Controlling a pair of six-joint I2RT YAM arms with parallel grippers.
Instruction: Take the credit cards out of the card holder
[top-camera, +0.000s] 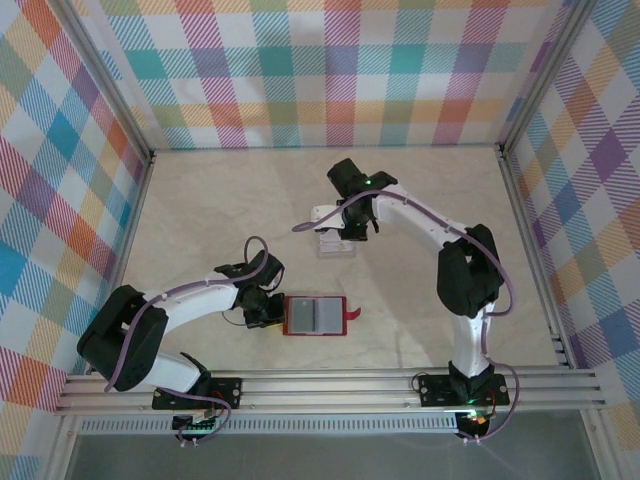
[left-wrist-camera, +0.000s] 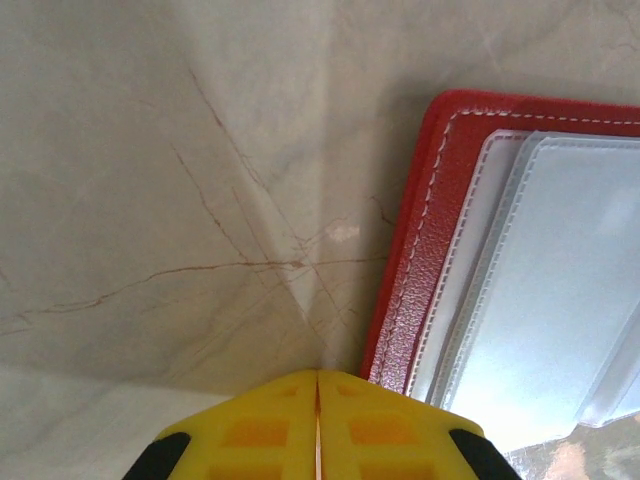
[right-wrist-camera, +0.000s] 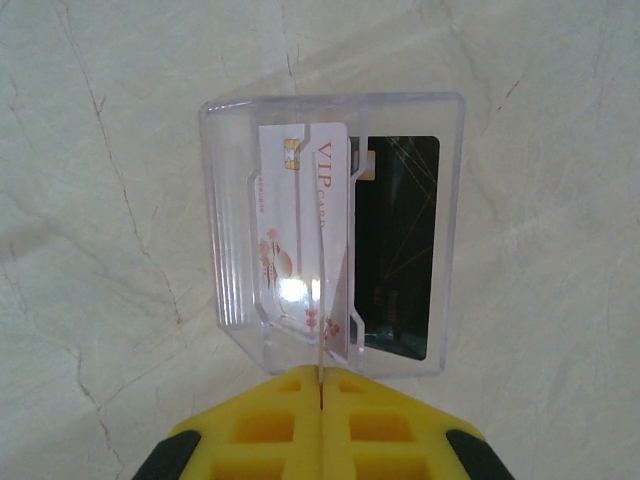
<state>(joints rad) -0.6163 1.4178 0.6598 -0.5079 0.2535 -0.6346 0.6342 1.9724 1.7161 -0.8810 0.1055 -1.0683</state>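
Top external view has a small flat red leather-like card holder (top-camera: 315, 314) (left-wrist-camera: 420, 230) lying opened on the pale marble-patterned surface (top-camera: 200, 220), near the front edge and between the two arm bases. Its grey-white inside pockets (left-wrist-camera: 560, 280) face up, and its red snap tab (top-camera: 353, 316) sticks out on the right side. The left jaws sit just beside the holder's left edge. In the left wrist view their yellow fingers (left-wrist-camera: 260, 430) are pressed together with nothing seen between them, tips close to the holder's stitched red border; whether they touch it cannot be told

Farther back, around the middle of the surface and well apart from the holder, the right jaws hang over a clear transparent plastic box (top-camera: 337, 246) (right-wrist-camera: 225, 230). In the right wrist view their yellow fingers (right-wrist-camera: 260, 430) are closed, tips at the box's near rim. Two credit cards lie side by side in the box: a white card (right-wrist-camera: 295, 230) printed VIP in red and a black card (right-wrist-camera: 400, 250). A thin bright line runs up from the seam between the fingers; whether it is something pinched there cannot be told
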